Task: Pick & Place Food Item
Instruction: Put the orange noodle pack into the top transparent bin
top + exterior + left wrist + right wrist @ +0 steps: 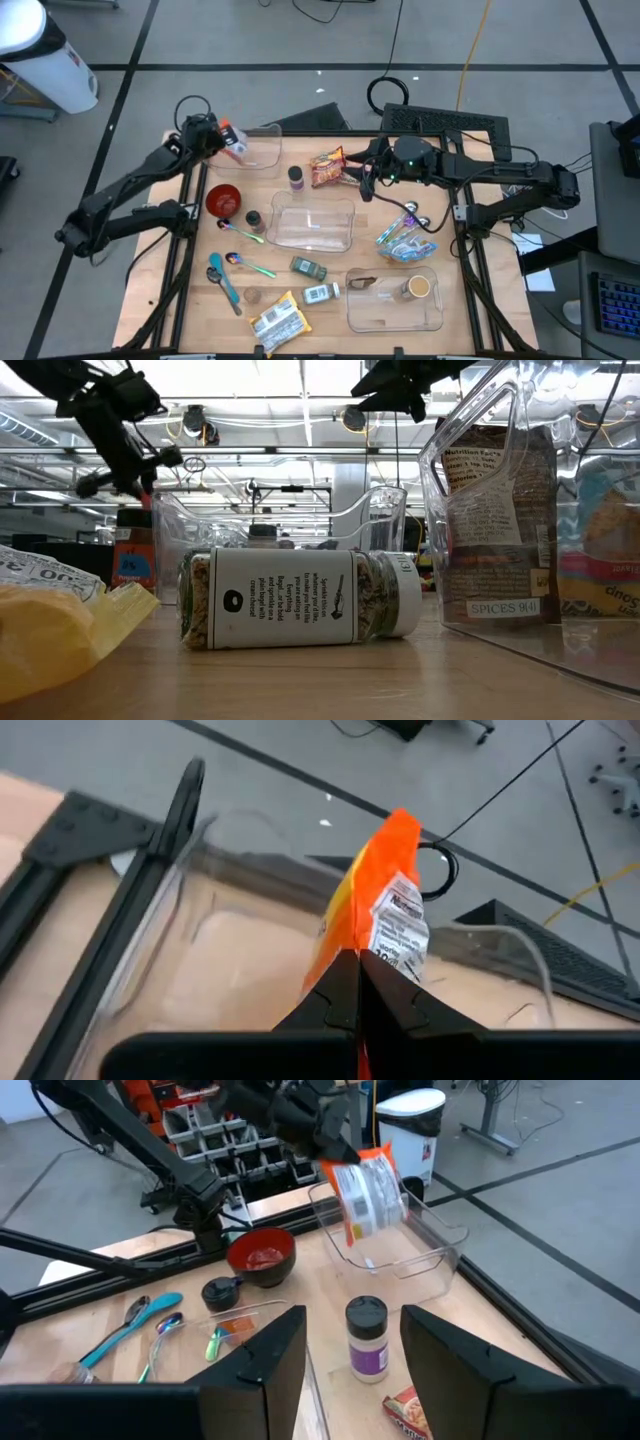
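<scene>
Two arms were on the job here, and only one had anything in it. Taking the clear bin at the far left corner (262, 150) as the landmark and going from the near edge outward: well short of that bin, a spice jar (300, 598) lay on its side on the wood, with a long clear tray (313, 225) further in toward the middle. Beyond that, the right gripper (343, 1355) hung over the middle of the table, fingers spread with nothing between them, a small upright bottle (366, 1339) just ahead of it and a red bowl (262, 1256) just short of the bin.

Right over the bin, the left gripper (358, 982) had its fingers pressed tight together on the orange snack packet (378, 915), pinching one edge so the packet hung above the bin's floor, not touching it.

My guess is the packet is light, crinkly and soft, so it'll flop and swing from that edge pinch. The film looks slick too. A sealed seam seems the safest place to hold, since the contents could crush.
</scene>
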Controlling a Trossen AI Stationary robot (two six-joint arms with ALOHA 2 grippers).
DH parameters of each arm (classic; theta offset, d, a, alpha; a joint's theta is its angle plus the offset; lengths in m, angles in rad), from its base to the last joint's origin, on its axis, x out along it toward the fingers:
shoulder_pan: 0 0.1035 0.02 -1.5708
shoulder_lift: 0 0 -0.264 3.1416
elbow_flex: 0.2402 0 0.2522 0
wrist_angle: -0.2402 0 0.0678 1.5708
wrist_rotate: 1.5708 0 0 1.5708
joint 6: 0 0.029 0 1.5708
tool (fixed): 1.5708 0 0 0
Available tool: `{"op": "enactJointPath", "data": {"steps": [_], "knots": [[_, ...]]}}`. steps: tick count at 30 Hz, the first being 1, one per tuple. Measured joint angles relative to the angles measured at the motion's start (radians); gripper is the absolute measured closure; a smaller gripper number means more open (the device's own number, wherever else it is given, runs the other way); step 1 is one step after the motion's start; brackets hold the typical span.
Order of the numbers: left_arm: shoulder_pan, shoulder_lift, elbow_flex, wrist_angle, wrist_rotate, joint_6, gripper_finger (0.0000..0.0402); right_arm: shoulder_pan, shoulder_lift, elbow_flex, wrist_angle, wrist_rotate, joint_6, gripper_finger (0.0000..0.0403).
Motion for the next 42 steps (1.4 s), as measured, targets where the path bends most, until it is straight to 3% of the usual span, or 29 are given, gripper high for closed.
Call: {"op": "enactJointPath", "data": {"steps": [11, 20, 37, 42], "knots": [[0.047, -0.001, -0.067, -0.001, 0.006, -0.014, 0.04, 0.0, 0.0, 0.0, 0.0, -0.003, 0.007, 0.0248], [0.095, -0.001, -0.068, 0.014, 0.042, -0.026, 0.0399, 0.0, 0.0, 0.0, 0.0, -0.003, 0.007, 0.0248], [0.13, -0.001, -0.068, -0.076, 0.005, -0.037, 0.0398, 0.0, 0.0, 0.0, 0.0, -0.003, 0.012, 0.0248], [0.145, -0.001, -0.068, -0.081, 0.002, -0.011, 0.038, 0.001, 0.0, 0.0, 0.0, -0.003, 0.037, 0.0248]]}}
